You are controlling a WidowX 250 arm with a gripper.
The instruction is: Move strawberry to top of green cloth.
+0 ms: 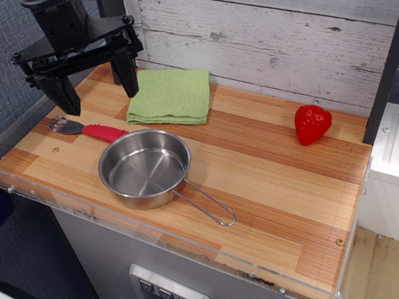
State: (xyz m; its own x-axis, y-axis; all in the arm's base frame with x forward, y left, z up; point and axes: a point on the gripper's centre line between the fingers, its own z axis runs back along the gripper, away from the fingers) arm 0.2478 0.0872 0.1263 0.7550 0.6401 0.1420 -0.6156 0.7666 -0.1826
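Note:
The strawberry [312,123] is a small glossy red toy lying at the far right of the wooden tabletop. The green cloth [170,96] is a light green folded square near the back wall, left of centre. My gripper [98,95] hangs at the back left, above the table just left of the cloth. Its two black fingers [62,93] are spread wide apart with nothing between them. The strawberry is far from the gripper, on the other side of the table.
A steel pan [145,168] with a wire handle sits front centre. A fork with a red handle [90,129] lies left of it, under the gripper. A clear plastic rim [192,248] edges the table front. A whitewashed plank wall [267,30] stands behind.

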